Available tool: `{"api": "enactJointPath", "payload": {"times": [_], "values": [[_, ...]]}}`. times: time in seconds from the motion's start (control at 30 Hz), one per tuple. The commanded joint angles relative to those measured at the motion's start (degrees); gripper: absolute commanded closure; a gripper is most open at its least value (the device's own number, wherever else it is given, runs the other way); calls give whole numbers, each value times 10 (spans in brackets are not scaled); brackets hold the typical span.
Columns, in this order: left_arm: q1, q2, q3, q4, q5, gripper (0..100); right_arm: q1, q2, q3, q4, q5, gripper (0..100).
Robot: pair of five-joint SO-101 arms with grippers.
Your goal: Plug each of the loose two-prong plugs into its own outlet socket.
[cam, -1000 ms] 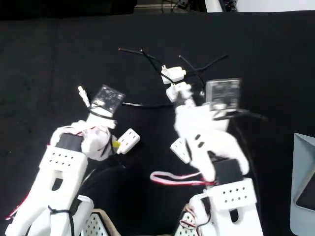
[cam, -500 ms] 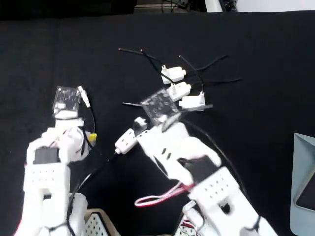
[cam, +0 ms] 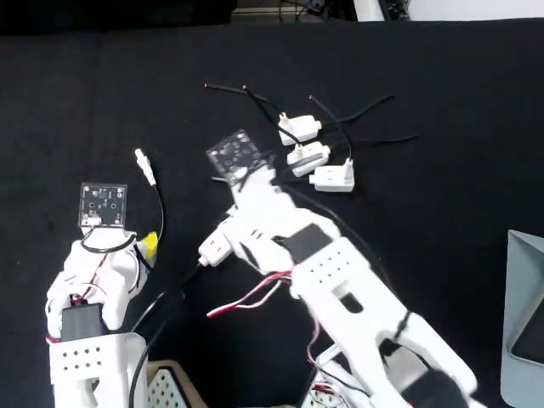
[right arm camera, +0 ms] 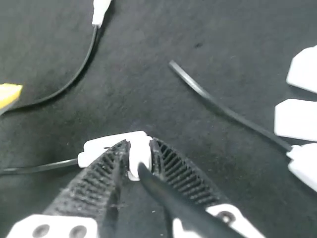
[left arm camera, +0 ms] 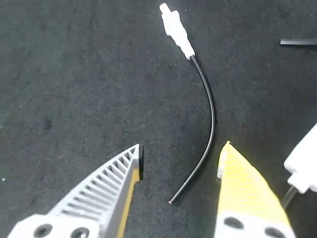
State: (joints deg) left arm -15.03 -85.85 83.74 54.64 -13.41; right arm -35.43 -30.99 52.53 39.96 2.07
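Holds left gripper (left arm camera: 178, 151) low over surface (cam: 442, 212), fingers spread wide. Has right arm (cam: 340, 280) stretched forward-left across the middle, right gripper (right arm camera: 139, 144) above surface, fingers clamped on white plug (right arm camera: 101, 144).

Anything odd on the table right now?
Nothing spilled or broken. The loose plug near the left gripper trails a short cord ending in a cut stub, and the right gripper pinches a white plug, not the outlet socket.

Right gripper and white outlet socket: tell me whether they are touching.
Not touching. In the right wrist view the right gripper pinches a white plug between both fingers, with the outlet socket beyond it.
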Motion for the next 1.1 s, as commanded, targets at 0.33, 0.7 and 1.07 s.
{"api": "enactJointPath", "payload": {"times": [0.33, 0.7, 1.07], "values": [[-6, -11, 0, -11, 5, 747, -24, 106, -33, -76, 10, 987], [-4, -11, 4, -14, 5, 747, 4, 117, -31, -77, 26, 987], [-5, -11, 4, -12, 5, 747, 11, 126, -25, -104, 23, 987]]}}
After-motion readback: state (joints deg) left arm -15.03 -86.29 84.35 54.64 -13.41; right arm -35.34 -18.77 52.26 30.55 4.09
